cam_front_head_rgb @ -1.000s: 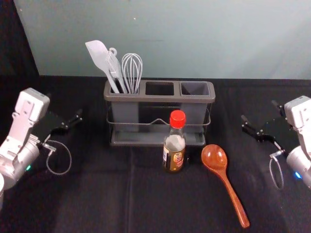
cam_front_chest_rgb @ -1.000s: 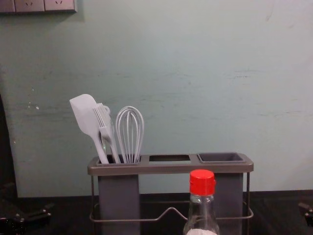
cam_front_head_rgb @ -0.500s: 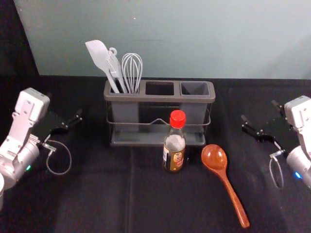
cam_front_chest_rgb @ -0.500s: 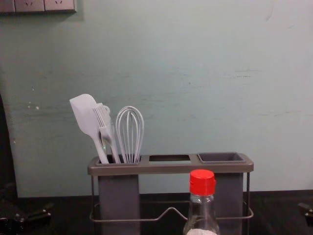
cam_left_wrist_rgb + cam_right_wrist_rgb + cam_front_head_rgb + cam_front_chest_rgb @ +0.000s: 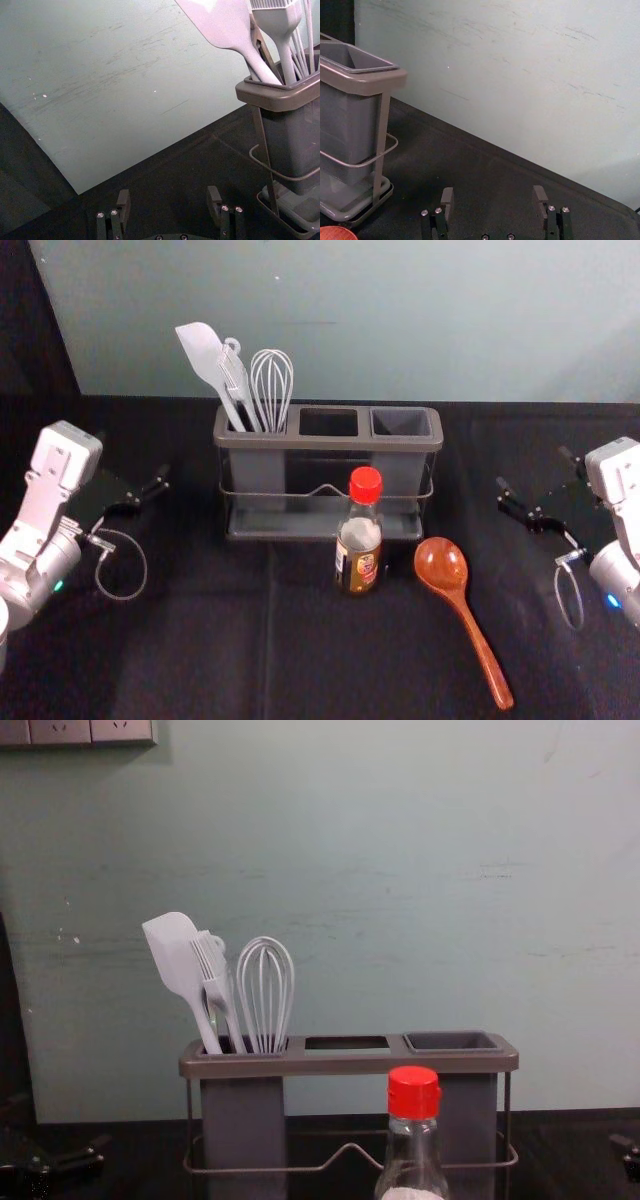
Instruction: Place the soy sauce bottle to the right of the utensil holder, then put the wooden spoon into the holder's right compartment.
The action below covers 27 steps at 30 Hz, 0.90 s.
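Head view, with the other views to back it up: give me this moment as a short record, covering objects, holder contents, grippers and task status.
soy sauce bottle: upright, red cap on, in front of the utensil holder
wooden spoon: lying on the black cloth, right of the bottle
left compartment: spatula, brush, whisk
right compartment: no utensils
left gripper: left of holder, open
right gripper: right of holder, open
task status: neither placement done
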Each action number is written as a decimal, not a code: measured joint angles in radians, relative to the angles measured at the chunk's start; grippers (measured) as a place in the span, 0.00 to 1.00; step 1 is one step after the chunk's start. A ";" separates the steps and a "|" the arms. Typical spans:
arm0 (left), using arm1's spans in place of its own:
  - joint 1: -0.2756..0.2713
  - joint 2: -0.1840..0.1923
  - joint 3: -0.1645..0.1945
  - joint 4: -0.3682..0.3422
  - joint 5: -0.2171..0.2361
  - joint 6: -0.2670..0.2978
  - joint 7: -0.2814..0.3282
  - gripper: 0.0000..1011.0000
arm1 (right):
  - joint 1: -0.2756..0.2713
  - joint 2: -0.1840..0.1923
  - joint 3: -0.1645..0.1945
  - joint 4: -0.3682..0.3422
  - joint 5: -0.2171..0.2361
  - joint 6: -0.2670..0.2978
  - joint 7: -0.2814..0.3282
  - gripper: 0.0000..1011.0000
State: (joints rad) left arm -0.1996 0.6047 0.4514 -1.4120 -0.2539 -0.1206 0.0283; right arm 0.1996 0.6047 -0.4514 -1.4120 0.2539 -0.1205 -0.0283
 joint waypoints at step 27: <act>0.000 0.000 0.000 0.000 0.000 0.000 0.000 0.99 | -0.255 0.135 0.088 -0.301 0.092 -0.005 0.152 0.99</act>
State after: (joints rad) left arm -0.1995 0.6047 0.4514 -1.4120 -0.2539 -0.1205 0.0283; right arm -0.0554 0.7394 -0.3637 -1.7126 0.3460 -0.1254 0.1242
